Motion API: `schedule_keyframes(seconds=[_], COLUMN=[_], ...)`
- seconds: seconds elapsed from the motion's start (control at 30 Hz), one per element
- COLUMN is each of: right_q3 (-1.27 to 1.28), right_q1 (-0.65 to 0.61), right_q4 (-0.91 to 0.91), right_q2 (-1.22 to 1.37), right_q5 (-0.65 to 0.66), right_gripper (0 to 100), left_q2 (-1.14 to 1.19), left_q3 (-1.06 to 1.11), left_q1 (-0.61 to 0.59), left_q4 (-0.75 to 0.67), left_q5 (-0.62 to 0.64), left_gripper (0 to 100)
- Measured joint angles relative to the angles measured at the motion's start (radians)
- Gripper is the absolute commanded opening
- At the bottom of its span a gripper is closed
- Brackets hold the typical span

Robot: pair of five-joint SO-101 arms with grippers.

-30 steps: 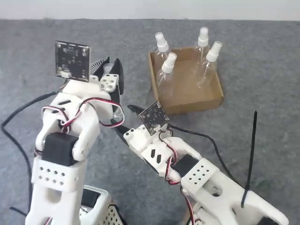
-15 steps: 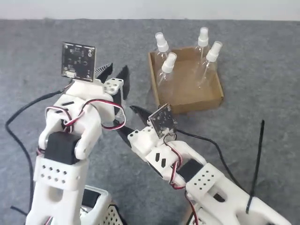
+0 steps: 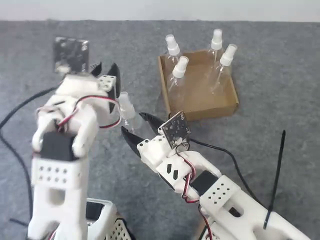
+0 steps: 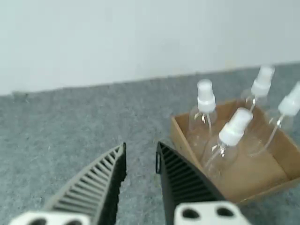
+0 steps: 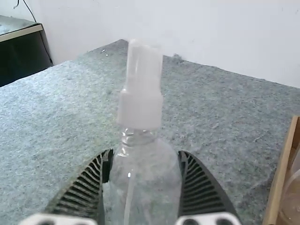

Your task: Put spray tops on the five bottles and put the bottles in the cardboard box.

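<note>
Bottle (image 5: 143,140) — spray-topped, gripped by right pincer (image 5: 145,159).

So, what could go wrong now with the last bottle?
1. The right gripper holds the clear plastic bottle with a white spray top by its smooth round body; it may slip or tilt when lifted.
2. The brown cardboard box already holds four capped bottles; the fifth may knock one over.
</note>
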Motion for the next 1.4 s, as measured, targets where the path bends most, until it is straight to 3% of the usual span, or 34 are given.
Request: schedule_keyframes(seconds=[0.23, 0.53, 0.9, 1.2, 1.4], right_q3=[0.000, 0.002, 0.002, 0.002, 0.002], right_q1=[0.000, 0.017, 0.052, 0.052, 0.052], right_q4=[0.003, 0.008, 0.008, 0.008, 0.008], right_q2=[-0.005, -0.006, -0.006, -0.006, -0.006], right_q5=[0.000, 0.000, 0.000, 0.000, 0.000], right_gripper=[0.6, 0.6, 0.6, 0.6, 0.6], left_q2=[0.132, 0.130, 0.132, 0.132, 0.132], left_q3=[0.000, 0.000, -0.005, -0.184, -0.110], left_q1=[0.031, 0.034, 0.114, -0.051, -0.025], left_q4=[-0.011, 0.160, 0.157, 0.166, 0.221], left_q5=[-0.035, -0.032, -0.043, -0.043, -0.043], left_gripper=[9, 9, 9, 9, 9])
